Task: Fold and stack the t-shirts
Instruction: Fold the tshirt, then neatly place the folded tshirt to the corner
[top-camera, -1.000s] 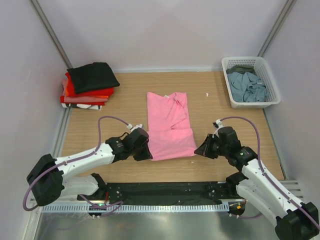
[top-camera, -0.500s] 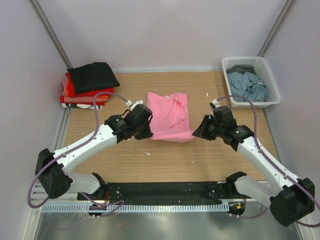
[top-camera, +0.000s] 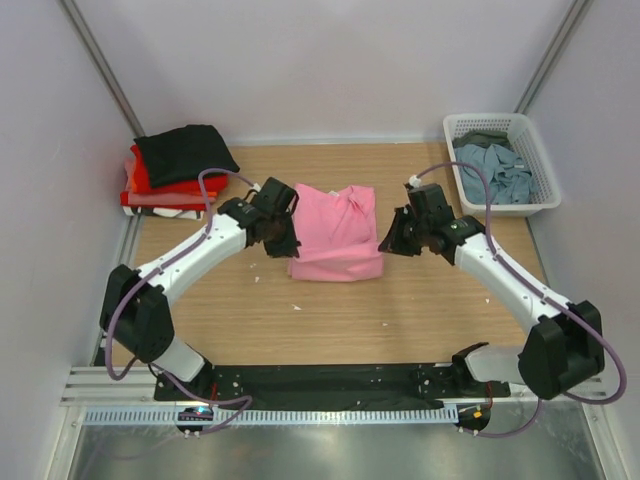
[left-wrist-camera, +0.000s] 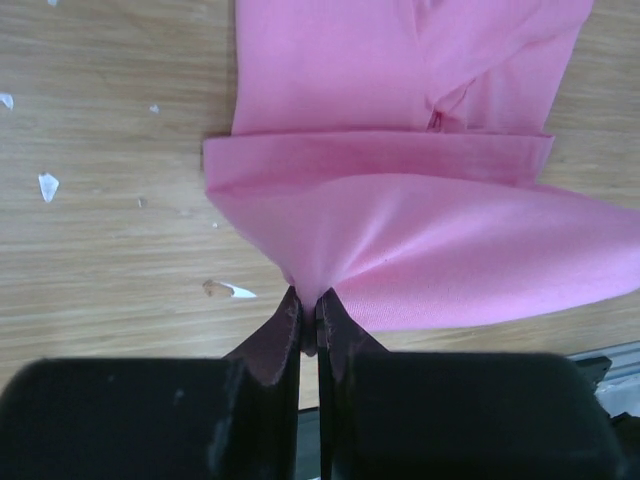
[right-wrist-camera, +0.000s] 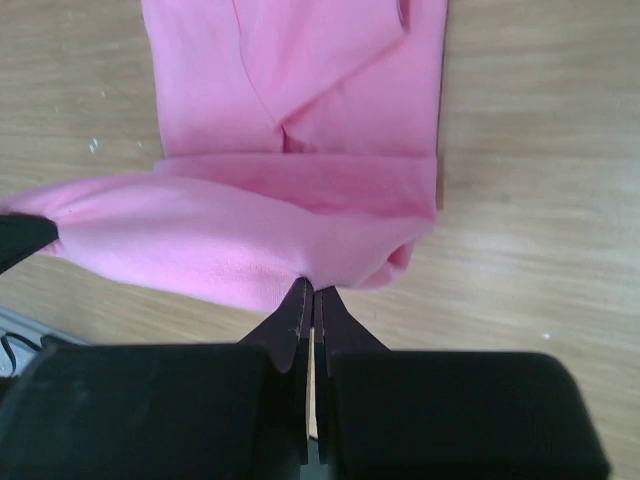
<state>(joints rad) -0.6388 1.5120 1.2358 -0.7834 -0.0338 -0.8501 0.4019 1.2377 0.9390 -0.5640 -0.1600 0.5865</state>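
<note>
A bright pink t-shirt (top-camera: 336, 232) lies mid-table, its near hem lifted and carried back over the rest of it. My left gripper (top-camera: 287, 243) is shut on the hem's left corner, the pink cloth (left-wrist-camera: 400, 240) pinched between its tips (left-wrist-camera: 308, 300). My right gripper (top-camera: 385, 243) is shut on the right corner of the same pink t-shirt (right-wrist-camera: 290, 200), cloth bunched at its tips (right-wrist-camera: 308, 285). Black, red and orange folded t-shirts (top-camera: 180, 168) sit stacked at the back left. Grey-blue and dark olive t-shirts (top-camera: 495, 167) lie crumpled in the basket.
A white lattice basket (top-camera: 540, 170) stands at the back right by the wall. Small white scraps (left-wrist-camera: 45, 185) dot the wooden table (top-camera: 300, 320). A black mat (top-camera: 320, 385) runs along the near edge between the arm bases.
Both grippers have carried the pink shirt's near hem away from the arm bases and up over the shirt, shortening its visible length by about a third. Both arms have stretched out further.
</note>
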